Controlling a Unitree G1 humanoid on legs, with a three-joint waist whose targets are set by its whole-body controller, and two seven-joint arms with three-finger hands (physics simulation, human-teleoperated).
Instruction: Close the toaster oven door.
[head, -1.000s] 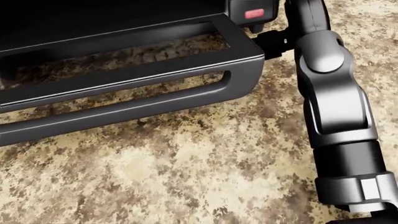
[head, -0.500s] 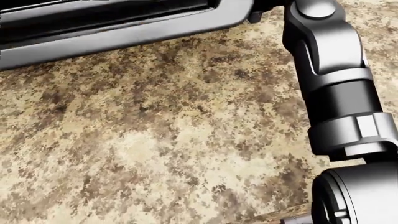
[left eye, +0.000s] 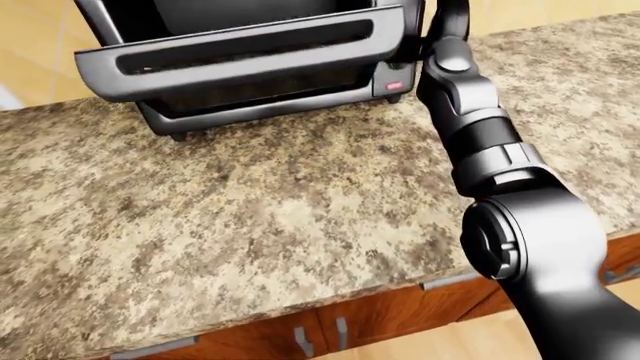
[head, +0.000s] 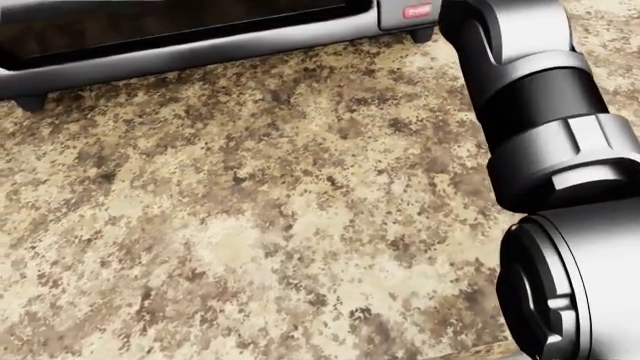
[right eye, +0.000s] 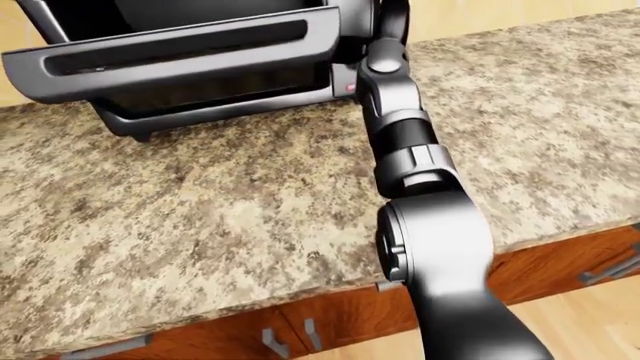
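Observation:
The black toaster oven stands on the speckled counter at the top of the left-eye view. Its door, with a long handle bar, is tilted partway up, hinged along the bottom. A red button marks the oven's lower right corner. My right arm reaches up from the bottom right to the door's right end. The right hand is there, dark and cut off by the view's top edge, so its fingers do not show. The left hand appears in no view.
The granite counter spreads below the oven, and its near edge runs across the bottom of the left-eye view. Wooden cabinet doors with metal handles sit under it. My right forearm fills the head view's right side.
The door has swung up out of the head view, leaving only the oven's base at the top. My right arm has stretched farther up with it.

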